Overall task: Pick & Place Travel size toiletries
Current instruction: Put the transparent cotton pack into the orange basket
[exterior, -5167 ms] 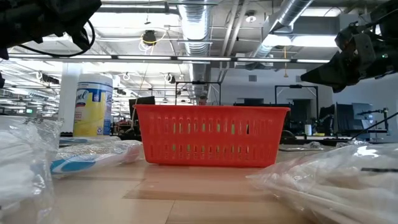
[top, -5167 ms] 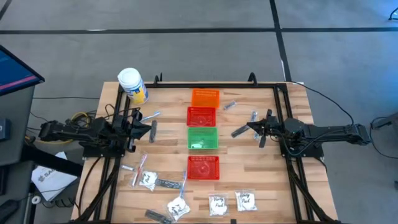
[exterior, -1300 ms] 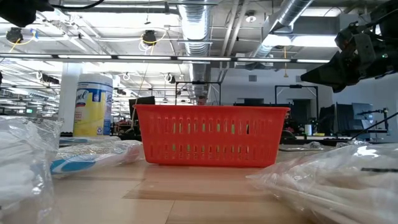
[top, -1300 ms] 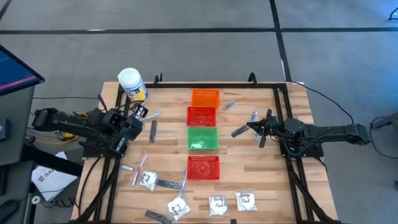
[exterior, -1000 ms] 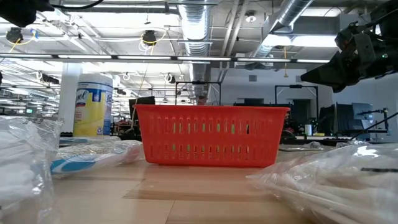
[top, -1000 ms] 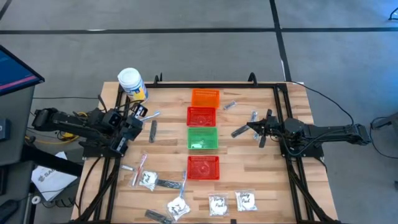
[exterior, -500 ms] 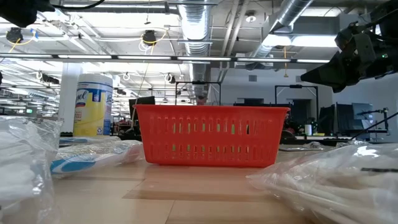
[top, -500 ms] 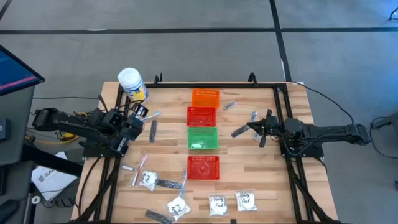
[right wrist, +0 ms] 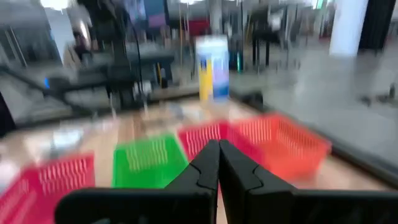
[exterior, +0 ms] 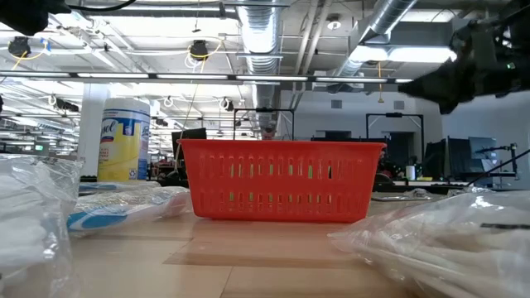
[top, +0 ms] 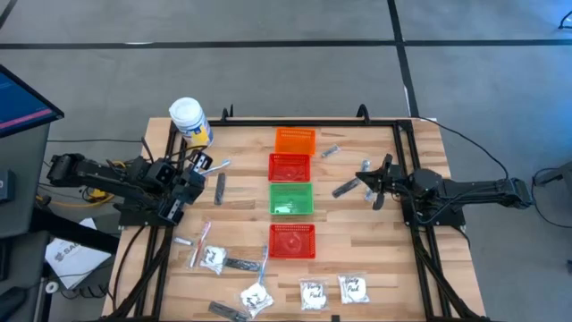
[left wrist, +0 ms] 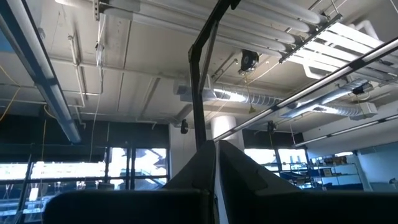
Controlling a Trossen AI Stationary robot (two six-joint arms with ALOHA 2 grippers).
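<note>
Travel size toiletries lie flat on the wooden table (top: pixel 241 215). Clear sachets (top: pixel 313 293) lie along the near edge. Slim toothbrushes (top: pixel 202 241), a dark strip (top: pixel 221 186) and a silvery tube (top: pixel 346 188) lie farther back. My left gripper (top: pixel 200 165) is shut and empty at the table's left, tipped up toward the ceiling (left wrist: pixel 216 146). My right gripper (top: pixel 365 177) is shut and empty (right wrist: pixel 218 144). It is above the table right of the baskets, beside the silvery tube, and points toward the table's left.
Down the table's middle stand an orange basket (top: pixel 295 140), a red one (top: pixel 290 167), a green one (top: pixel 290 199) and another red one (top: pixel 292 241). A white jar with a yellow label (top: pixel 189 122) stands at the far left corner. Black frame rails run along the table's sides.
My right gripper has gone up a little above the table and stayed shut. The toiletries lie where they were.
</note>
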